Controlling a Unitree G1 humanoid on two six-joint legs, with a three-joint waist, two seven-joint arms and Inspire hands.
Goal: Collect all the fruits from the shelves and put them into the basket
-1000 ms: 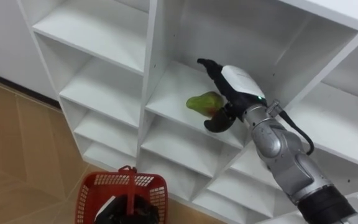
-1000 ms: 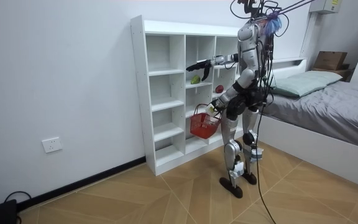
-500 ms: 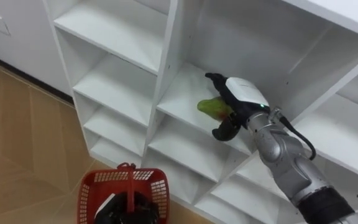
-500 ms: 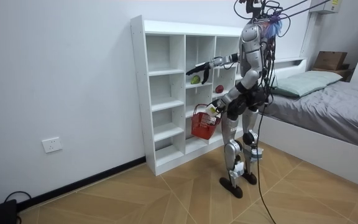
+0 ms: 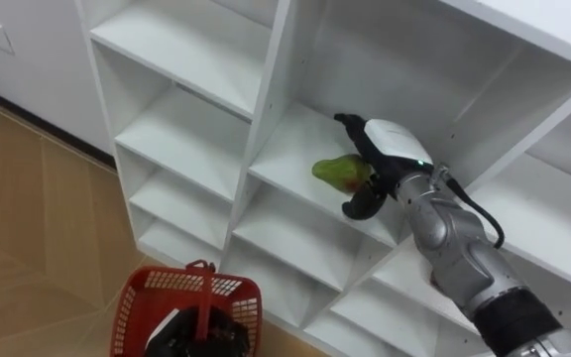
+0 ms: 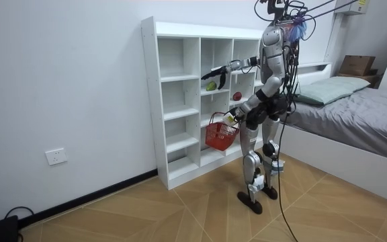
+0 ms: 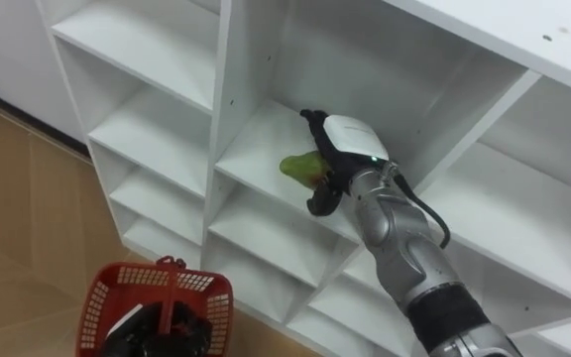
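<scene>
Reaching into the closet point(image 5: 181, 45), my right hand point(image 5: 390, 149) is open at the green fruit point(image 5: 335, 171) at one o'clock; my left hand point(image 5: 201, 335) grips the red basket point(image 5: 236, 293) at seven.

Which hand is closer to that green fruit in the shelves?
Right. The right hand is open beside the green fruit; the left hand holds the red basket well below.

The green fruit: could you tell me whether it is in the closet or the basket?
In the closet: the green fruit rests on a shelf, the open right hand beside it.
</scene>
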